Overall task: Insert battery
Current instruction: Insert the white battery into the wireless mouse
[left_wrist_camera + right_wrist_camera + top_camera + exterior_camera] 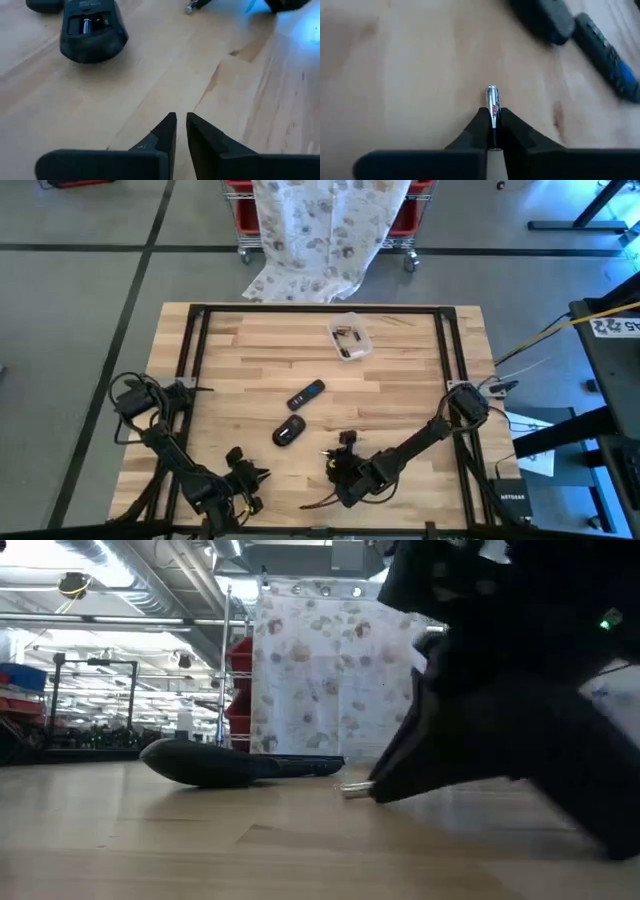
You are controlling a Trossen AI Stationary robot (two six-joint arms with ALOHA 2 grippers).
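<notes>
With the battery [491, 102] clamped between the closed fingers of the right gripper [492, 120] low over the table [400, 400], transport is judged under way, and alignment with the open compartment of the mouse [91, 31] is required next, the left gripper [180, 127] waiting nearly shut and empty.

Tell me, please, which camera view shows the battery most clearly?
The right wrist view: the battery sits gripped in the right pincer, silver tip forward. The low view shows only its tip; the high view cannot resolve it; the left wrist view glimpses its tip.
</notes>
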